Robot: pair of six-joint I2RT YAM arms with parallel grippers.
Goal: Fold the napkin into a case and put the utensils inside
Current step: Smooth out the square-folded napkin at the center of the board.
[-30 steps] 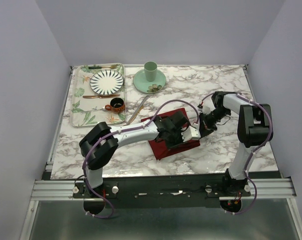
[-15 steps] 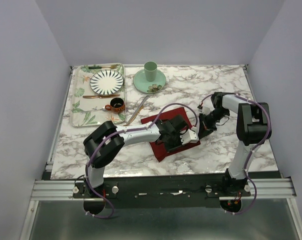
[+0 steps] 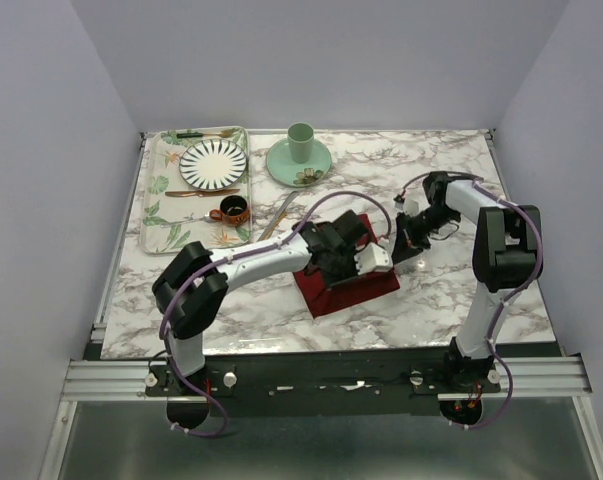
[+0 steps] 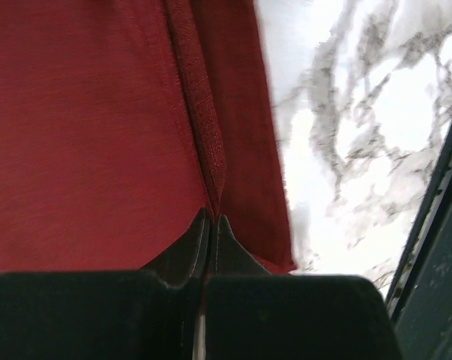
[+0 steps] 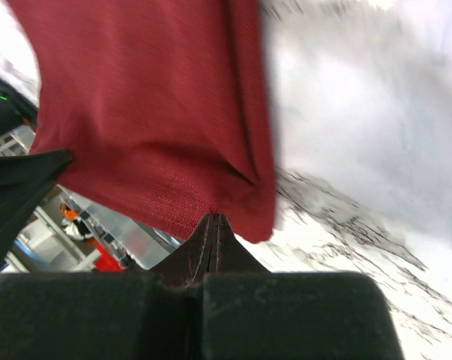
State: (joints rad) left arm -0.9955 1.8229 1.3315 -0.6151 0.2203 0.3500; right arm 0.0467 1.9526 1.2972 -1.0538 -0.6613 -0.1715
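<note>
Marble counter (image 3: pixel 431 160), white with grey veins, runs between plain pale walls, and both arms reach to its middle. Left jaws are closed, their tips pinching a raised ridge of the napkin (image 4: pixel 98 135). In the left wrist view this ridge runs straight away from the tips, with a second layer of the red cloth lying just to its right before the bare marble. Right jaws are closed too, clamped on the cloth's edge near a corner. The right wrist view shows the cloth spreading away from the tips with a small pucker beside them.

From above, the napkin lies partly folded at the centre of the counter, a dark red slab between the two arms and half hidden under the left one.

Behind the left arm, the utensils (image 3: pixel 278 216) lie close together on the bare marble, slanted, just beside the tray; they are too small to tell knife from spoon.

The leaf-patterned tray (image 3: pixel 156 215) at the far left holds a striped plate (image 3: pixel 213 163), a green-handled utensil (image 3: pixel 203 134) along its far edge, a brown-gold utensil (image 3: pixel 201 193) below the plate, and a small brown cup (image 3: pixel 233 209); I cannot tell what it contains. Right of the tray, a green saucer (image 3: pixel 277 160) carries an upright green cup (image 3: pixel 300 142).
</note>
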